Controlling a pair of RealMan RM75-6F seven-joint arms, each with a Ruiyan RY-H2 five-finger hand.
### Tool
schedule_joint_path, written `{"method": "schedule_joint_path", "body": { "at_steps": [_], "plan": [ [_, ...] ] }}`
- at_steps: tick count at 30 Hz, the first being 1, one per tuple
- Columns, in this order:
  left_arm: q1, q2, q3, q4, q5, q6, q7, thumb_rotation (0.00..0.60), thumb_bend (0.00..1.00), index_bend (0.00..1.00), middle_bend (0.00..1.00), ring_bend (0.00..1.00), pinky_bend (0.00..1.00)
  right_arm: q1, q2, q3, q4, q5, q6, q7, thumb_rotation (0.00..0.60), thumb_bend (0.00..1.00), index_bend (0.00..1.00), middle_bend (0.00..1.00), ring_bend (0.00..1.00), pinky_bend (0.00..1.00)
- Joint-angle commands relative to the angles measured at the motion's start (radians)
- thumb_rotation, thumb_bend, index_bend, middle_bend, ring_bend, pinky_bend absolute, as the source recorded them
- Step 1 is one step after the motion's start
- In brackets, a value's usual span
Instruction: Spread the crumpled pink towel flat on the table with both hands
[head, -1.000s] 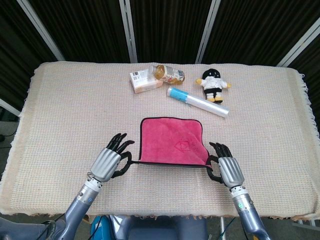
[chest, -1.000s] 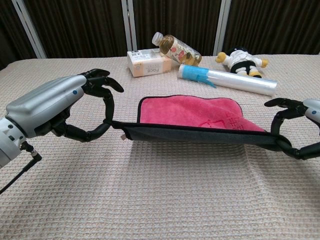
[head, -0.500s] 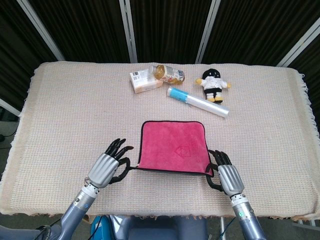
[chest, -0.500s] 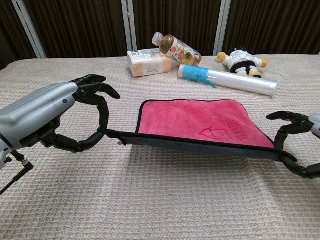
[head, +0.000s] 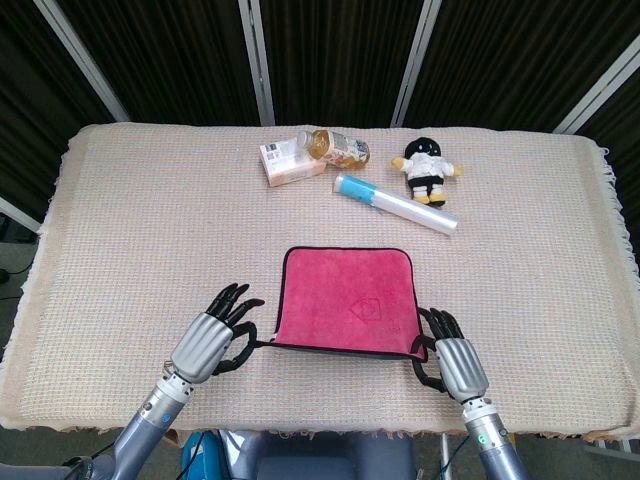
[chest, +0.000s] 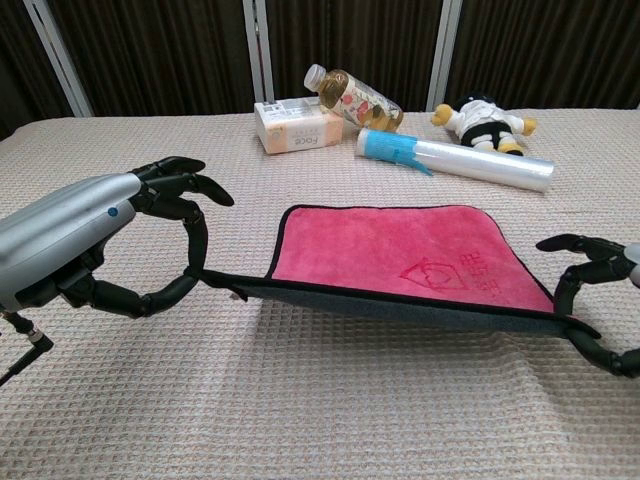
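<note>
Left hand (chest: 90, 240): low over the table (head: 130, 220) near its front edge, back of hand upward; thumb and one finger meet on the near left corner of the pink towel (chest: 400, 255), the other fingers fanned apart above.

Pink towel: spread open at table centre front, dark border, logo toward its right side. Far edge rests on the table; near edge is lifted and drawn taut between the two hands.

Right hand (chest: 600, 300): at the near right corner, partly cut off in the chest view; thumb and a finger pinch that corner, the rest spread.

Background, far side: box (head: 286, 163), bottle (head: 338, 148), plastic-wrapped roll (head: 395, 204), plush doll (head: 428, 168).
</note>
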Motion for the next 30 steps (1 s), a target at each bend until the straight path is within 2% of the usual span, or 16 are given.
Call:
{"method": "schedule_joint_path", "body": {
  "at_steps": [1, 16, 27, 30],
  "plan": [
    [0.004, -0.002, -0.004, 0.005, -0.005, -0.007, -0.003, 0.6, 0.48, 0.7, 0.18, 0.0, 0.0, -0.003, -0.007, 0.004, 0.009, 0.006, -0.007, 0.002, 0.6, 0.52, 0.63, 0.11, 0.0, 0.0],
    [0.004, -0.076, -0.045, 0.045, -0.036, -0.093, 0.028, 0.6, 0.48, 0.69, 0.18, 0.0, 0.0, -0.014, -0.029, 0.016, 0.058, 0.017, -0.054, 0.019, 0.6, 0.52, 0.63, 0.11, 0.0, 0.0],
    [0.023, -0.092, -0.026, 0.069, -0.018, -0.125, 0.028, 0.6, 0.48, 0.68, 0.16, 0.0, 0.0, -0.03, -0.033, 0.006, 0.077, 0.001, -0.075, 0.036, 0.6, 0.52, 0.63, 0.11, 0.0, 0.0],
    [0.029, -0.09, -0.023, 0.074, -0.014, -0.134, 0.019, 0.6, 0.48, 0.64, 0.15, 0.0, 0.0, -0.034, -0.035, 0.005, 0.083, -0.002, -0.084, 0.037, 0.6, 0.52, 0.61, 0.11, 0.0, 0.0]
  ]
}}
